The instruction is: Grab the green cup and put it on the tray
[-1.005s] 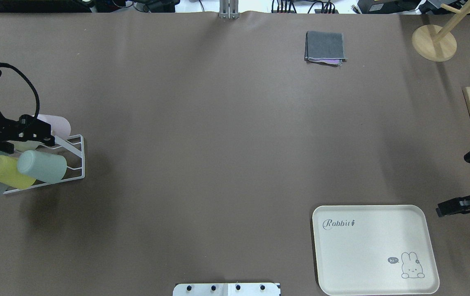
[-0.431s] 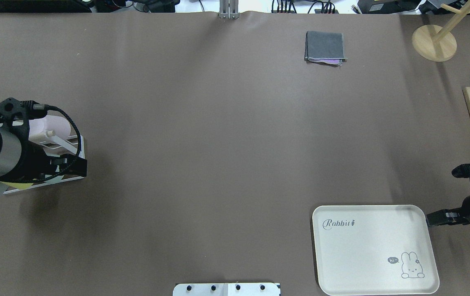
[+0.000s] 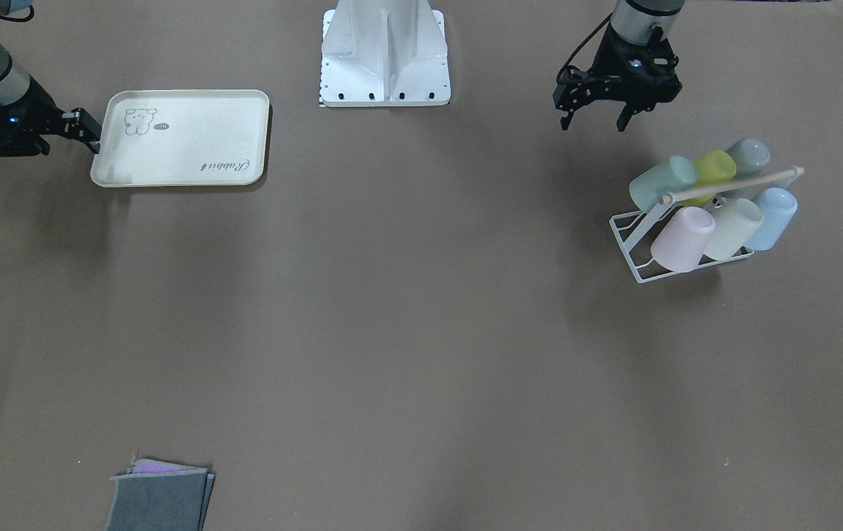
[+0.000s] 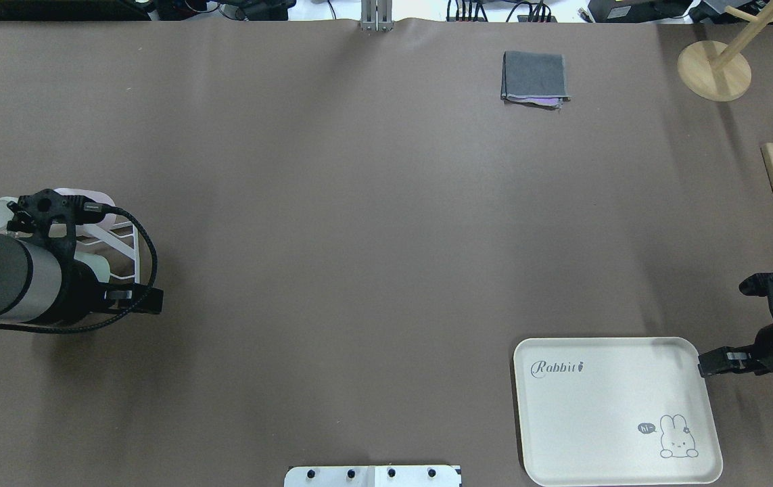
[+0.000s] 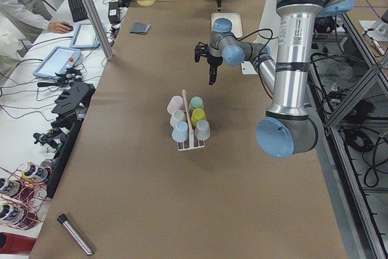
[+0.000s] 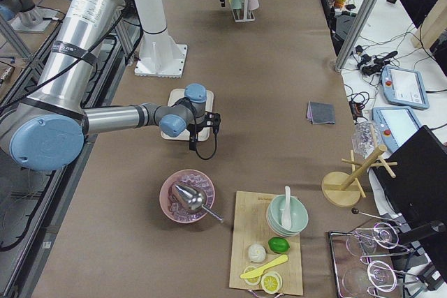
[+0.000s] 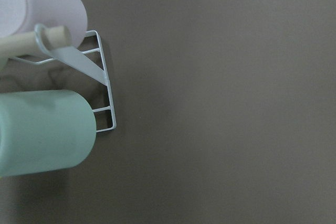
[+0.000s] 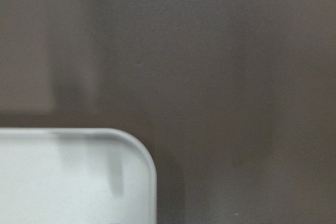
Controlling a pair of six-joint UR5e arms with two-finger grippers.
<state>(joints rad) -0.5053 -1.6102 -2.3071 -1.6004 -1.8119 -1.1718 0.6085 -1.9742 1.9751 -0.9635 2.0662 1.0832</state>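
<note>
The green cup (image 3: 663, 182) leans on the wire rack (image 3: 647, 220). In the front view the left hand (image 3: 592, 122) hangs at ten o'clock from it, spread wide, holding nothing. The tray (image 3: 185, 140) lies far at nine o'clock on the tabletop (image 3: 406, 310); the right hand (image 3: 93, 131) beside it is spread.

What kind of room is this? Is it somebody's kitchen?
Probably a robot lab, not a kitchen. A left arm and a right arm stand at one long table, and the bench beside it holds a tablet and loose cables.
</note>
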